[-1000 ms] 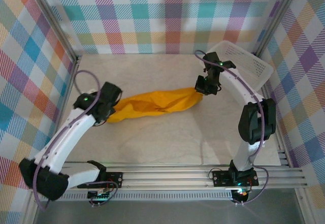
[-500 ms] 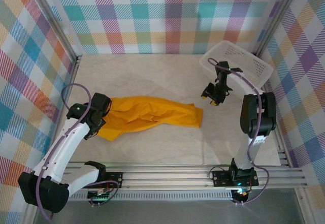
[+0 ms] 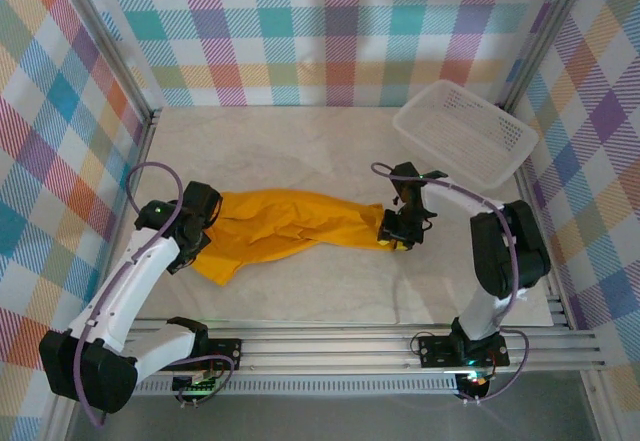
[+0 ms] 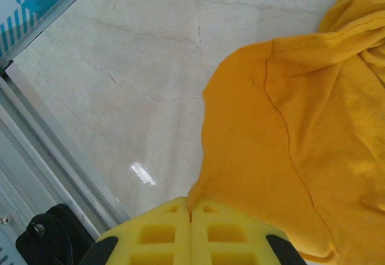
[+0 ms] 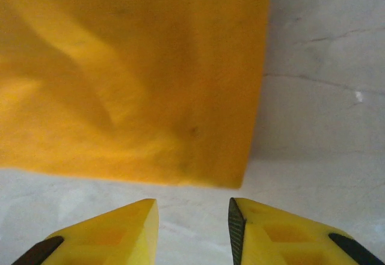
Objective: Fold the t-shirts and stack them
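A mustard-orange t-shirt [image 3: 290, 226] lies rumpled across the middle of the table, stretched left to right. My left gripper [image 3: 192, 249] is at its left end, shut on a pinch of the cloth's edge; in the left wrist view the yellow pads [image 4: 150, 235] meet with the t-shirt [image 4: 289, 145] fold caught between them at my left gripper [image 4: 191, 210]. My right gripper [image 3: 397, 240] hovers low at the shirt's right end. The right wrist view has my right gripper [image 5: 192, 212] open, nothing between its fingers, and the t-shirt [image 5: 132, 79] corner just ahead of the tips.
A white mesh basket [image 3: 465, 133] stands tilted at the back right corner. Checked walls close the table on three sides. The metal rail [image 3: 330, 346] with the arm bases runs along the near edge. Bare marble tabletop [image 3: 300, 151] lies behind the shirt.
The right gripper let go of the shirt's right end, swung toward the basket, then came back down to that end, open. The shirt dropped flat. The left gripper stayed shut, pulling left.
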{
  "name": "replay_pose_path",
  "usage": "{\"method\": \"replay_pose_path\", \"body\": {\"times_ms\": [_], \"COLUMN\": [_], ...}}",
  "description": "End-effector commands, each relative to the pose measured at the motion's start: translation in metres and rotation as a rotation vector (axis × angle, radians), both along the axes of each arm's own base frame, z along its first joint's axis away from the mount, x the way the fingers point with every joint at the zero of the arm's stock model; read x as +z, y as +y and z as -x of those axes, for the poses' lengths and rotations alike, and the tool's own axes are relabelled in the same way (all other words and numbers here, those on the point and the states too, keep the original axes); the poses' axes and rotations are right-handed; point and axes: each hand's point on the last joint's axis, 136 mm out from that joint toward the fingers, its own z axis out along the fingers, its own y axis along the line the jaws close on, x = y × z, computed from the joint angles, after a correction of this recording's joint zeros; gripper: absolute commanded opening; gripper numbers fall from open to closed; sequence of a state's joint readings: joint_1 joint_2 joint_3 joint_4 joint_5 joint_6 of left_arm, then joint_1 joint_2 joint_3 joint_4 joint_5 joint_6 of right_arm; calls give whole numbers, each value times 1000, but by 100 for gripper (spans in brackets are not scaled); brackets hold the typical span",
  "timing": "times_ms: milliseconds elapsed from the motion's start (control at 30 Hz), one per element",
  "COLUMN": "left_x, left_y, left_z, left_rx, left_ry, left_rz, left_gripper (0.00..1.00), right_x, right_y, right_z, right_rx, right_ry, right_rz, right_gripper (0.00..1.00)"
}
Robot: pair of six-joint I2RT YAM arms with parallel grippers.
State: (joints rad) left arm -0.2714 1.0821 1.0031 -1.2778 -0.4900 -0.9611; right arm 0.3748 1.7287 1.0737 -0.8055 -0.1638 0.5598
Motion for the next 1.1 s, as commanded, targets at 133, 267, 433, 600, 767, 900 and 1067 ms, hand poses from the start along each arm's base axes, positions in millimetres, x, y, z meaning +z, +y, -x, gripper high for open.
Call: {"method": "replay_pose_path", "body": {"times_ms": [133,267,433,600,767,900,1067], "left_x": [7,7,6,4,3,4,5], "left_y": [2,2,1,2,2,1,2], "left_z": [-5,-6,-6,-3,-6,-10,-11], "left_rx": [-4,-5,-11,-15,-17,-20,-18], "left_ry": [-15,-25,-35,-25,-22,-25,-25], "left_rz": [-6,-3,2,-2,-4,-6,-12], "left_gripper": [0,0,0,0,0,0,0], "right_x": [-13,-19,12,75,134,162,177], "right_y": [-6,4,15,13,27,36,44], "right_z": [-5,-20,-42,-49,-77,-123,-202], "right_rx": [65,62,14,-42,-48,-73,-133], "right_ry": [-3,-23,-111,-203,-275,-365,-468], "right_rz": [66,42,0,-17,-60,-81,-77], "right_gripper": [43,24,0,0,0,0,0]}}
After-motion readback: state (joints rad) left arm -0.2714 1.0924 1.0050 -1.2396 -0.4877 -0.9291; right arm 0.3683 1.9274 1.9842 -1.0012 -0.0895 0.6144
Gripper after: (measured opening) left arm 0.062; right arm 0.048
